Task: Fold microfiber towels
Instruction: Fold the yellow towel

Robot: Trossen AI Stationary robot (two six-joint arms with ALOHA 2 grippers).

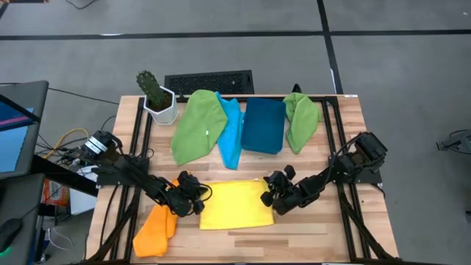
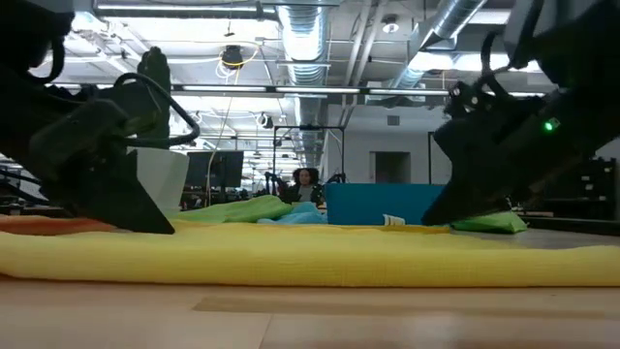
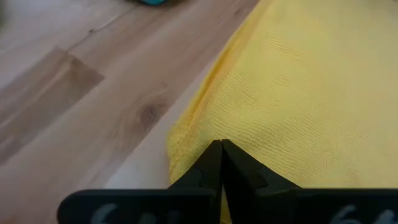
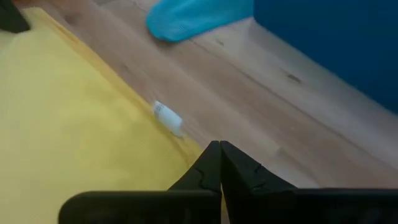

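Note:
A yellow towel [image 1: 235,206] lies flat on the table's near middle, folded into a rectangle. My left gripper [image 1: 199,203] is shut at its left edge and my right gripper [image 1: 270,199] is shut at its right edge, both slanting down. An orange towel [image 1: 156,230] lies crumpled at the near left. Across the far side lie a green towel [image 1: 197,125], a light blue towel [image 1: 232,134] and a second green towel [image 1: 302,119]. My left gripper has its shut fingertips on the yellow towel's left end near a corner [image 3: 198,135], coming slantwise from above and from the left. The fingers hide how many layers they have. The towel lies on the table there [image 2: 194,254]. My right gripper has its shut fingertips on the yellow towel's corner beside the white tag [image 4: 186,148], slanting down from the right. The fingers hide the cloth between them. That corner rests on the table.
A dark blue bin [image 1: 263,125] stands at the far middle between the light blue and green towels. A potted cactus [image 1: 157,99] stands at the far left, with a keyboard [image 1: 210,79] behind the table's far edge. Bare wood shows along the near edge [image 1: 294,239].

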